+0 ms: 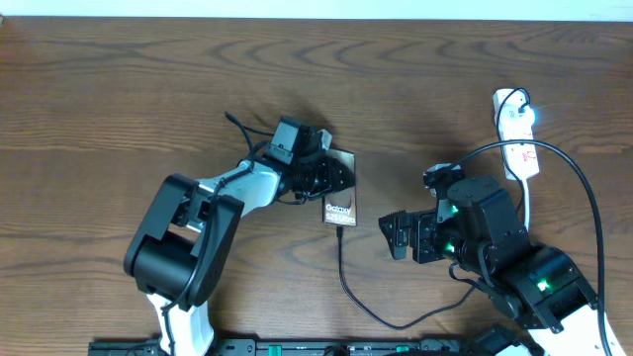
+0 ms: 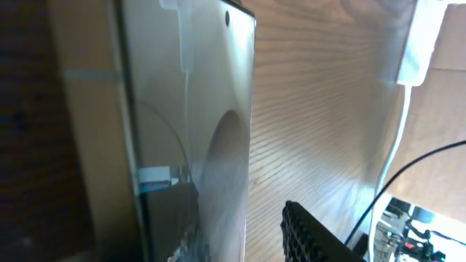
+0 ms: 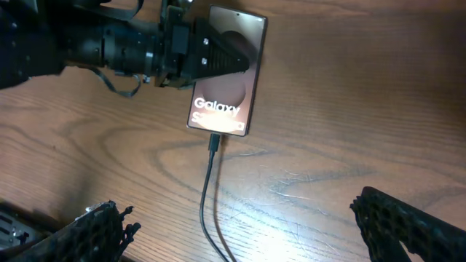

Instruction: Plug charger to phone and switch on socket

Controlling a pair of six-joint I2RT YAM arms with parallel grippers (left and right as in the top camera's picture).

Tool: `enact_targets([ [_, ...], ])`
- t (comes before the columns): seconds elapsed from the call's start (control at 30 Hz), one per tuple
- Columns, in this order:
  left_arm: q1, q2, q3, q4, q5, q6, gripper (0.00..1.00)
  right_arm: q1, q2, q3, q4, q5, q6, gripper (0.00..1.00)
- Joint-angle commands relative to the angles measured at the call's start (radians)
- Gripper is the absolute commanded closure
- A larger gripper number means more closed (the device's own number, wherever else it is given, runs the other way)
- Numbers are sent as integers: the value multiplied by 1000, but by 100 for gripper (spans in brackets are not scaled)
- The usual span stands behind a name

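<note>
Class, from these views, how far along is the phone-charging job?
Apparently done: the thin black cable meets the bottom edge of the dark-grey Galaxy phone. In hand: the left gripper rests on it. The white power strip is already lit; open right gripper hovers apart.

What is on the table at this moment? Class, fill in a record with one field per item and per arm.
phone: face up, Galaxy lettering visible
charger: black connector at phone's lower edge, apparently plugged in; cable trails off
socket: white power strip, beyond the right arm; already lit
left fingers: over phone's left side; grip unclear
right fingers: open, clear of phone, holding nothing
</note>
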State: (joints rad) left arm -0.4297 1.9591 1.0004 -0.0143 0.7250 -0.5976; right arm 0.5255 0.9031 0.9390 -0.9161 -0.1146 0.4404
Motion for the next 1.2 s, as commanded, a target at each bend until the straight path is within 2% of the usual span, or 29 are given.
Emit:
enact_targets([
  [0.0, 31, 59, -27, -103, -183, 84, 55, -8, 0, 11, 1, 11, 9, 1],
  [0.1, 34, 59, -10, -165, -238, 106, 55, -8, 0, 11, 4, 11, 12, 1],
  [0.5, 10, 59, 10, -190, -241, 179, 47, -8, 19, 11, 7, 11, 84, 1],
  [0.7, -21, 59, 71, -325, -356, 209, 48, -8, 85, 11, 6, 7, 106, 1],
  [1.17, -21, 59, 73, -351, -428, 140, 46, -8, 257, 11, -64, 0, 106, 1],
])
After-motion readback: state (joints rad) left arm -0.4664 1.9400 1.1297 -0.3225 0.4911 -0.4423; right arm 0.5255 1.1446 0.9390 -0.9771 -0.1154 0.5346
